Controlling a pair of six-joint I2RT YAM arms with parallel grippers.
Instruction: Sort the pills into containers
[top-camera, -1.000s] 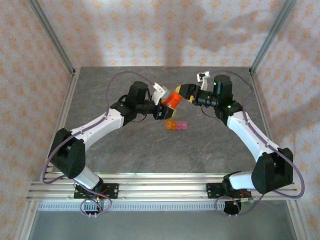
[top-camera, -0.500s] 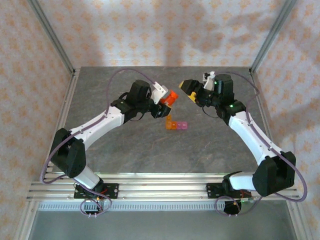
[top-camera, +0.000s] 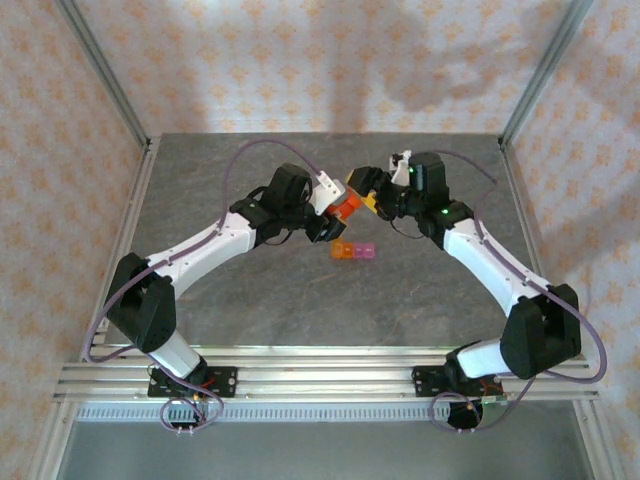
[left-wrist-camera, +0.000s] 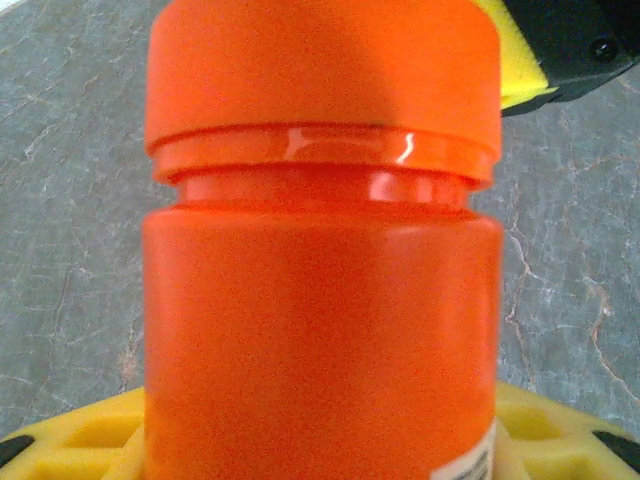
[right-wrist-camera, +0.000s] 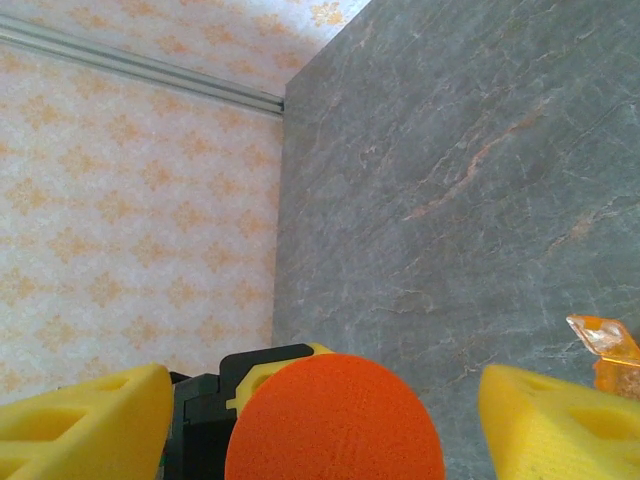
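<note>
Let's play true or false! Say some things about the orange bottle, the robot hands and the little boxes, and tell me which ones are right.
1. The left gripper holds the orange bottle. True.
2. The bottle's cap is off. False: it sits on top of the bottle.
3. The cap is between the right gripper's yellow fingers. True.
4. The right gripper carries the containers. False: they lie on the table, apart from both grippers.
</note>
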